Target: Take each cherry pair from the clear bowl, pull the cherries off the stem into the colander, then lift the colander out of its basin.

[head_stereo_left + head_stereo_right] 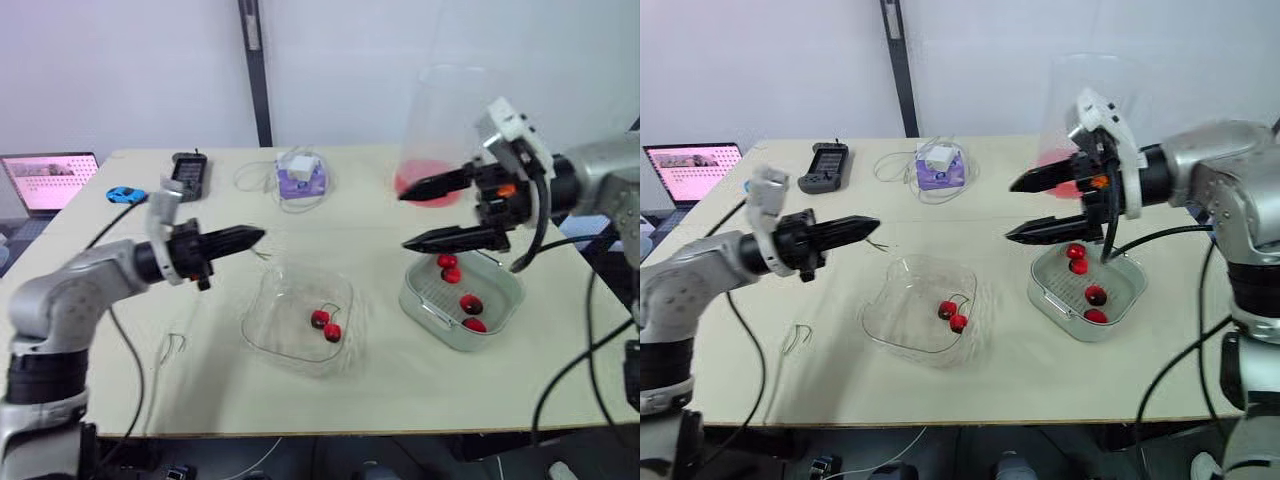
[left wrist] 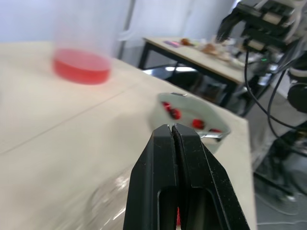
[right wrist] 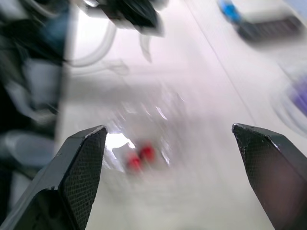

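Clear plastic bowl (image 1: 300, 318) sits near the middle of the pale table (image 1: 400, 395), and one cherry pair (image 1: 326, 325) lies in it, the two red fruits touching. Just to the robot's right of it stands the pale basin (image 1: 462, 342) with the colander (image 1: 437, 300) seated inside; four loose cherries (image 1: 471, 305) lie in the colander. The left gripper (image 1: 258, 236) hangs in the air beside the bowl's far left rim, its fingers (image 2: 192, 167) pressed together with no gap between them; a fine wisp at the tip is too thin to identify. The right gripper (image 1: 402, 220) hovers over the colander's far left edge, spread wide, one finger well above the other, with nothing between them and touching nothing. Behind it a tall clear container with a red base (image 1: 430, 185) stands near the table's far edge. Further along that edge are a purple box (image 1: 300, 178) ringed by a thin cable, a black handheld device (image 1: 188, 172), a small blue toy car (image 1: 125, 194) and an open laptop (image 1: 45, 180).
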